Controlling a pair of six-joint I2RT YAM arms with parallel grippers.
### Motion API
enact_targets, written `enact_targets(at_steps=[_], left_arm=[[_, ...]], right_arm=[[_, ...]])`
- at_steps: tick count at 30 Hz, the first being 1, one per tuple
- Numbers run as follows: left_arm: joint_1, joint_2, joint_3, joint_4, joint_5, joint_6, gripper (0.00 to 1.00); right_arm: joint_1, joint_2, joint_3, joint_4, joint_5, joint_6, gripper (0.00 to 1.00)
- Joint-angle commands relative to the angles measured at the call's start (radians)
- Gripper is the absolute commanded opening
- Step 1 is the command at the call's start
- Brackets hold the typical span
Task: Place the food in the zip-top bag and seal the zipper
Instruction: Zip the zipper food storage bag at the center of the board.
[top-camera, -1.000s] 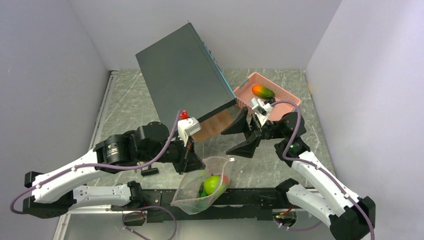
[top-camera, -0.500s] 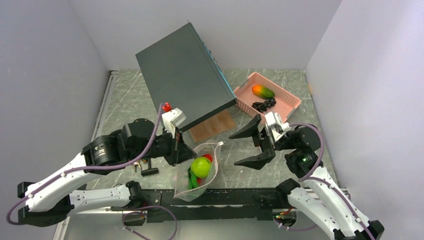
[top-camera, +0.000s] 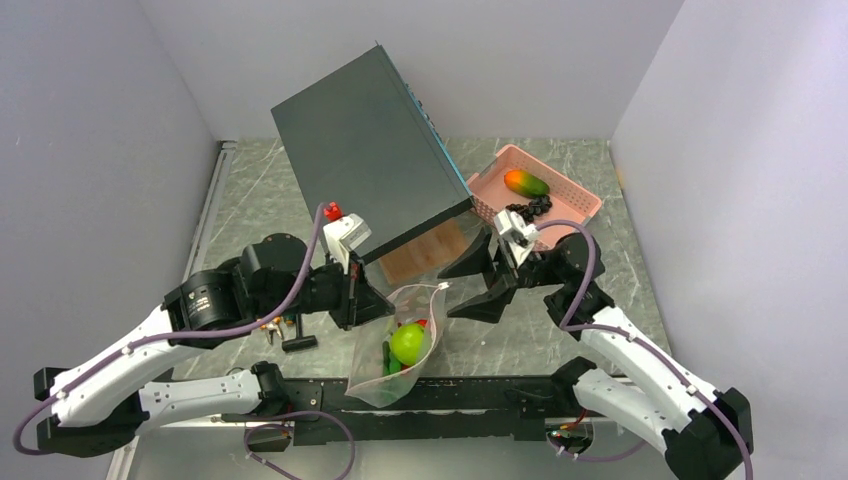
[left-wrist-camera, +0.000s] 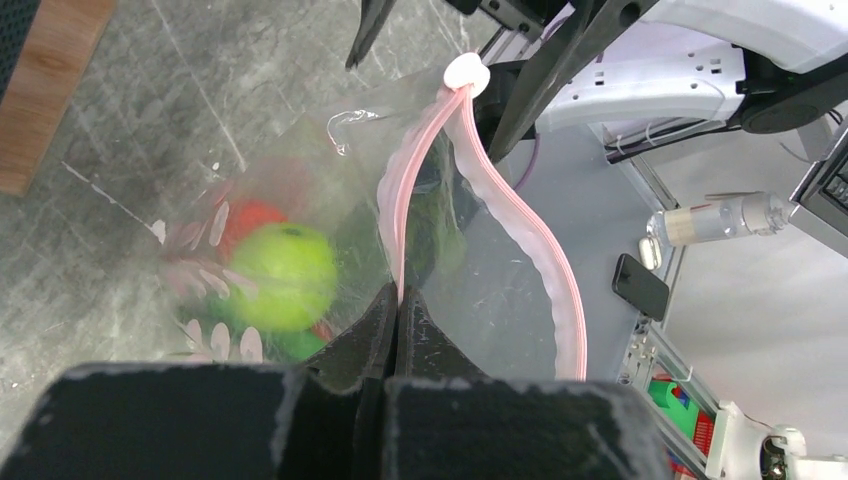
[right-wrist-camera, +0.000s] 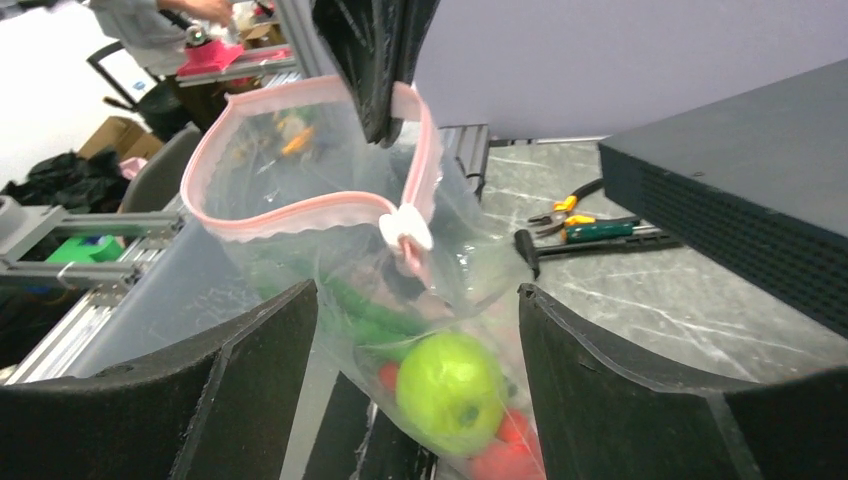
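Observation:
The clear zip-top bag (top-camera: 385, 360) hangs from my left gripper (top-camera: 366, 303), which is shut on its pink zipper strip (left-wrist-camera: 400, 225). The mouth gapes open, with a white slider (left-wrist-camera: 466, 72) at the far end. Inside lie a lime-green fruit (top-camera: 408, 342), green pods (right-wrist-camera: 365, 310) and red pieces (right-wrist-camera: 495, 455). My right gripper (top-camera: 462, 290) is open just right of the bag, and in the right wrist view (right-wrist-camera: 415, 300) its fingers straddle the bag's lower part without closing on it. The mango (top-camera: 525, 182) and black grapes (top-camera: 528, 210) lie in the pink basket (top-camera: 585, 203).
A large dark box (top-camera: 370, 160) leans tilted over the table's middle, above a wooden board (top-camera: 425, 255). Orange-and-black hand tools (right-wrist-camera: 575, 215) lie on the table left of the bag. The frame rail (top-camera: 500, 395) runs along the near edge under the bag.
My left arm drew the bag a little farther back and is still moving slowly. My right gripper came away from the basket and moved left, open, up to the bag. The fruit inside sank lower.

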Motion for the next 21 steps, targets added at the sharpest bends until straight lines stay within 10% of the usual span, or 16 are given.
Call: enact_targets(at_steps=[1, 13, 17, 21], left_arm=[[0.006, 0.014, 0.015, 0.093, 0.050, -0.007, 0.00], [0.007, 0.017, -0.003, 0.102, 0.068, -0.018, 0.00], [0.009, 0.008, -0.009, 0.087, 0.058, -0.013, 0.00], [0.009, 0.014, 0.008, 0.041, 0.051, 0.003, 0.12]], right_arm=[[0.064, -0.009, -0.041, 0.122, 0.023, -0.004, 0.74], [0.127, 0.025, -0.102, 0.240, 0.068, 0.022, 0.34], [0.127, 0.004, -0.074, 0.125, 0.077, -0.045, 0.00], [0.126, -0.031, -0.016, -0.069, 0.147, -0.103, 0.00]])
